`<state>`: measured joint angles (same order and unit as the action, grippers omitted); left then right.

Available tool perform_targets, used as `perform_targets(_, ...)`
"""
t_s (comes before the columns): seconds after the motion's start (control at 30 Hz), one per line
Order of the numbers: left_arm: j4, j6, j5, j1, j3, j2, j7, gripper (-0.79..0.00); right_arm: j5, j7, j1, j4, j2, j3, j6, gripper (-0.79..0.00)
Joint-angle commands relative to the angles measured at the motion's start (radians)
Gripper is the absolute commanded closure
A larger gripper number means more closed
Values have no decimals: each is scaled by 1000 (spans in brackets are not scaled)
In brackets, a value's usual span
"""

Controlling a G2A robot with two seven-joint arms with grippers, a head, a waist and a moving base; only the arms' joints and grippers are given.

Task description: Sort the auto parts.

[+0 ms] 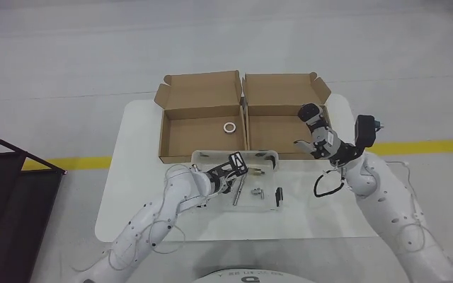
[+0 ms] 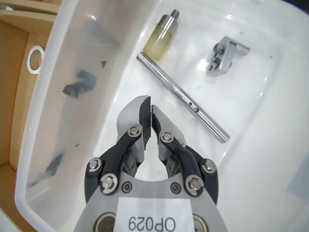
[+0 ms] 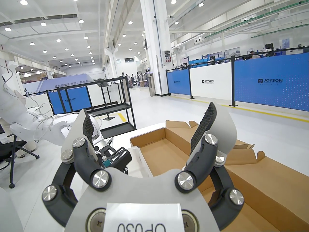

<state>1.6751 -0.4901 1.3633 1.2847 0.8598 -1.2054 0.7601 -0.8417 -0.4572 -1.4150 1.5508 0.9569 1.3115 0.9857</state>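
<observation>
With the left claw (image 2: 150,107) clenched on nothing in the tray (image 2: 38,112), near the steel rod (image 2: 181,97) at frame centre, and the right claw (image 3: 148,119) released, picking looks next: open, then straddle the rod.

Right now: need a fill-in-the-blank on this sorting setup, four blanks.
1. The left gripper, over the clear bin, is ____.
2. The right gripper, holding nothing, is ____.
3. The one part lying in a cardboard box is a white ____.
4. The longest part in the bin is a metal ____.
Missing words: shut; open; ring; rod.
</observation>
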Motion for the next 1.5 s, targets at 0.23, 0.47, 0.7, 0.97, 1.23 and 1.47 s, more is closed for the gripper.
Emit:
perform_targets(0.23,-13,-41,-111,-15,-17,-5,37,-625,-8,-8,-9,-2,8,22,3,-785)
perform_targets(0.47,-65,-7,-117,-61,-83,-26,42,-566,-6,-2,-4,-10,15,35,10,-785)
perform_targets(0.7,-116,51,-87,-103,-120,-43,49,-391,2,-1,0,-22,21,51,19,-785)
perform_targets(0.97,-113,69,-71,-108,-101,-40,71,-271,4,-1,1,-24,22,54,20,-785)
perform_targets(1.23,-94,54,-50,-96,-82,-30,113,-274,4,-1,1,-24,22,54,20,-785)
perform_targets(1.47,-78,29,-30,-94,-87,-27,152,-243,4,-1,1,-24,22,54,20,-785)
